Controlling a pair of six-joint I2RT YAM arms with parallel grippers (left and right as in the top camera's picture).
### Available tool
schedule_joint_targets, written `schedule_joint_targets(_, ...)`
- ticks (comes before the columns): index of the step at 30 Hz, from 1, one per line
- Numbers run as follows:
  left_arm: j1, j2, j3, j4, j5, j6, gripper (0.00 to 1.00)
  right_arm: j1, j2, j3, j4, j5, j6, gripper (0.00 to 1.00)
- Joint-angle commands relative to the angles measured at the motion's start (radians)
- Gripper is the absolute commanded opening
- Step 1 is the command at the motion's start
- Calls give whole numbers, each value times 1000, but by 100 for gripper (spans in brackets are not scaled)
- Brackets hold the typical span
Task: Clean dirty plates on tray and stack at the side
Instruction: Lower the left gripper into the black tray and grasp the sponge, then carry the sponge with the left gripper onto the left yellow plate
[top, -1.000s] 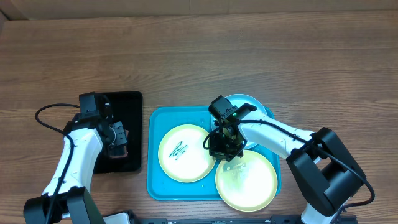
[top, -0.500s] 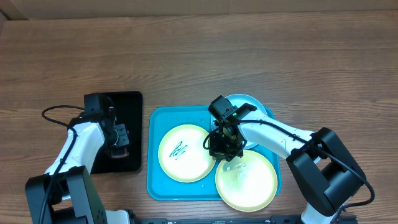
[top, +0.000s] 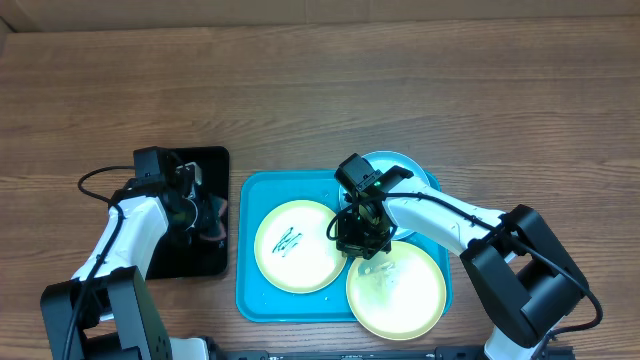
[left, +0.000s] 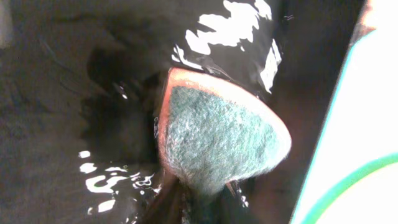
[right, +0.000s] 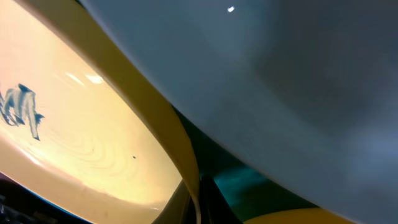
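The left fingers (top: 205, 218) pinch a sponge (left: 217, 140) over the black tray (top: 205, 165), while the right fingers (top: 358, 240) clench the rim of the scribbled plate (top: 295, 245) lying in the blue tray (top: 250, 190), beside a yellow plate (top: 397, 290) and a blue plate (top: 400, 163).

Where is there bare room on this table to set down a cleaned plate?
Bare: the far strip of table beyond the black tray and turquoise tray, and the corner past the right arm. Crowded: the turquoise tray, with three plates and the right hand.
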Motion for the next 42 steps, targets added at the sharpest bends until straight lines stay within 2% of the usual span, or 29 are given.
schedule_joint_targets(1, 5, 9, 12, 2, 76, 10, 4, 5, 4, -4, -1, 5, -7, 5)
schedule_joint_targets(8, 6, -11, 101, -108, 0, -13, 4, 5, 4, -4, -1, 5, -8, 4)
schedule_joint_targets(15, 3, -82, 233, -246, -177, -24, 4, 5, 4, -4, 10, 5, -8, 5)
schedule_joint_targets(21, 3, -76, 239, -274, -252, -24, 4, 5, 4, -4, 10, 5, -8, 5)
schedule_joint_targets(27, 4, 1, 238, -251, -249, -24, 4, 5, 4, -4, 11, 5, -8, 5)
schedule_joint_targets(32, 4, 43, 238, -226, -175, -13, 4, 5, 4, -4, 11, 5, -8, 5)
schedule_joint_targets(37, -2, -14, 260, -229, -176, -13, 4, 5, 4, -4, 11, 5, -8, 5)
schedule_joint_targets(42, -49, -147, 294, -263, -138, 0, 4, 5, 4, -4, 16, 5, -8, 4)
